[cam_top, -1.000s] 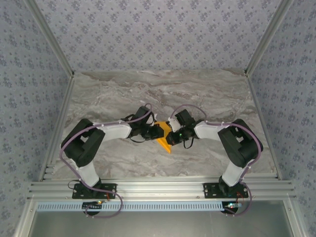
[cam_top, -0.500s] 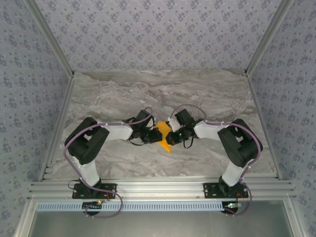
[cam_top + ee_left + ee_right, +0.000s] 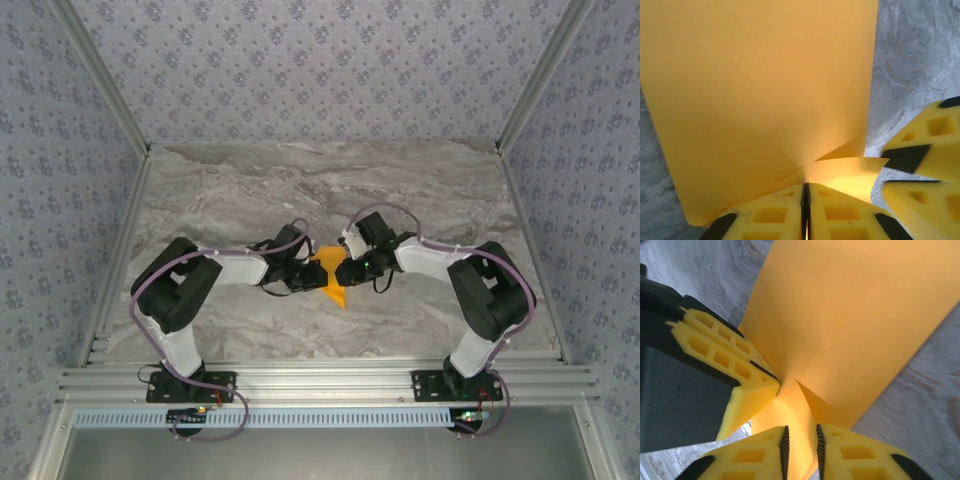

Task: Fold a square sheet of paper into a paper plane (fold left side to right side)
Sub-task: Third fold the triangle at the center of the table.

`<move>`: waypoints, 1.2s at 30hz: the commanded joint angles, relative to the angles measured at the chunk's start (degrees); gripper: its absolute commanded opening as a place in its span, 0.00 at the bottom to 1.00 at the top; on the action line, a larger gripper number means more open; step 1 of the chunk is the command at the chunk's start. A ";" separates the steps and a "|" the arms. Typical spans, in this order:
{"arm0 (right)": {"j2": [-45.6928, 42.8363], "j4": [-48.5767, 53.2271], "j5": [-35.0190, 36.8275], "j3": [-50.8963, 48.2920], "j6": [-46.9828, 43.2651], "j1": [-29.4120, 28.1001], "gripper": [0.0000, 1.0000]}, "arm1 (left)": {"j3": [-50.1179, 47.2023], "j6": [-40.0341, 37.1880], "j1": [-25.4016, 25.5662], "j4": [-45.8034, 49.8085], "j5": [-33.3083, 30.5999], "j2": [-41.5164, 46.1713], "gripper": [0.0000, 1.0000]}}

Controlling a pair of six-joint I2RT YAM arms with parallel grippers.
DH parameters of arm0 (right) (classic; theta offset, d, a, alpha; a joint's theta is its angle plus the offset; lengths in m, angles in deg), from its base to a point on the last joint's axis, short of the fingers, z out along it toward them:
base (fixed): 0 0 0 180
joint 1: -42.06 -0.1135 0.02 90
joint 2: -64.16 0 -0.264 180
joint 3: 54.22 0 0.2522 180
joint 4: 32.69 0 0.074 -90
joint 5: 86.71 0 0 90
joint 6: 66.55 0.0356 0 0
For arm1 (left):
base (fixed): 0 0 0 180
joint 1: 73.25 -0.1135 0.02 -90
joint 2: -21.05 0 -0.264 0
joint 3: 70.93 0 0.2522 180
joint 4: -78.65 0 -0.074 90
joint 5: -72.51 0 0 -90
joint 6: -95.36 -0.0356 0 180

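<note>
The square sheet of paper, bright orange and already creased into a smaller shape with a point aimed at the near edge, lies at the middle of the grey marbled table, between the two wrists. In the left wrist view the sheet spreads flat away from the camera, its near edge curling up off the table. The left gripper is pinched tight on that raised edge, its yellow pads pressed together with only the paper's thickness between them. From the right wrist, the sheet runs up and to the right, and a lifted fold of it drops into the right gripper, whose jaws stand a narrow slit apart around the fold rather than clamping it. The left gripper's fingers sit just beside that fold, and the right gripper's fingers show close at the sheet's right edge. From above, the left gripper and right gripper face each other across the paper.
</note>
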 commanded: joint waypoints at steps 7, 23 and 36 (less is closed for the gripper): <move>-5.57 2.64 -12.07 -2.65 4.64 -0.76 0.27 | -2.08 -0.38 0.35 3.15 -3.91 -2.85 0.09; 2.69 4.31 -13.22 -2.68 5.43 -3.69 0.24 | -1.73 -0.46 0.34 3.28 -4.03 -2.74 0.09; 4.43 5.77 -11.61 -2.92 4.64 -4.15 0.24 | -1.45 -0.64 0.32 3.64 -4.09 -2.93 0.09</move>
